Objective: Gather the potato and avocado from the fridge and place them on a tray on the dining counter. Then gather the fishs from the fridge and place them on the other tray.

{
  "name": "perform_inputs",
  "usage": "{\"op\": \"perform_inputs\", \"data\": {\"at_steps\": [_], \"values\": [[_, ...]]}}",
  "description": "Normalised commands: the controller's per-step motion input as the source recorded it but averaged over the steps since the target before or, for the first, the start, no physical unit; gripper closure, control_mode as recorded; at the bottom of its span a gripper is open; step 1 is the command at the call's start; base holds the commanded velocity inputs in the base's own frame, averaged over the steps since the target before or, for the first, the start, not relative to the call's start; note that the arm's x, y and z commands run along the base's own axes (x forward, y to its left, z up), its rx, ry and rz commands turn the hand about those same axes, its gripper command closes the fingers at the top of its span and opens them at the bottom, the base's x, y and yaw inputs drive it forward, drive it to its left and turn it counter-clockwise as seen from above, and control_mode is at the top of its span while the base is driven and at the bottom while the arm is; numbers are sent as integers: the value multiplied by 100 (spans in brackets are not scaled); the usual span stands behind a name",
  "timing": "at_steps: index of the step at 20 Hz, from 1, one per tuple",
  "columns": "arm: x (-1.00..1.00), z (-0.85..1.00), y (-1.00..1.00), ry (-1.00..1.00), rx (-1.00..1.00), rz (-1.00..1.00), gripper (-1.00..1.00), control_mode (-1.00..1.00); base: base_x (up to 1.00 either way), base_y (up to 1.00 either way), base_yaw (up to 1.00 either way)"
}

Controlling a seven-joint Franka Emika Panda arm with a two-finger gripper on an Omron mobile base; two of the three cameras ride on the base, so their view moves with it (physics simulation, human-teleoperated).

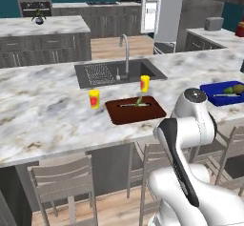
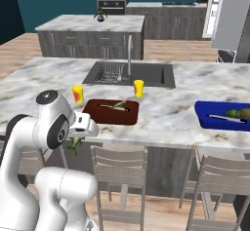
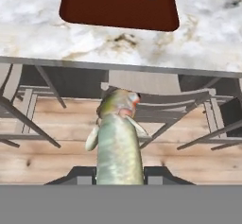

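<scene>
Below the dining counter (image 3: 203, 24) edge, the gripper (image 3: 118, 178) pinches one fish (image 3: 118, 142) between its fingers, head forward toward the reddish-brown tray (image 3: 118, 8), apparently carried for placing beside the fish already there (image 2: 115, 106).

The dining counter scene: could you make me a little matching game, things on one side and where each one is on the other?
Things:
1. fish
2. blue tray
3. brown tray
4. yellow cup

Places:
A. just in front of the sink
B. left of the brown tray
C. gripped in the jaws, short of the dining counter
D. far right of the counter, holding produce

Pairs: 1-C, 2-D, 3-A, 4-B
</scene>
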Motion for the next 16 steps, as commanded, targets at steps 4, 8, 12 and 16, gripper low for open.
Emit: {"op": "perform_inputs", "data": {"at_steps": [4, 8, 12, 16], "values": [[0, 0, 0, 0, 0, 0, 100, 100, 27, -3, 22], [35, 0, -3, 0, 0, 9, 100, -100, 3, 0, 4], [85, 0, -14, 0, 0, 9, 100, -100, 0, 0, 0], [84, 0, -20, 0, 1, 9, 100, -100, 0, 0, 0]]}}
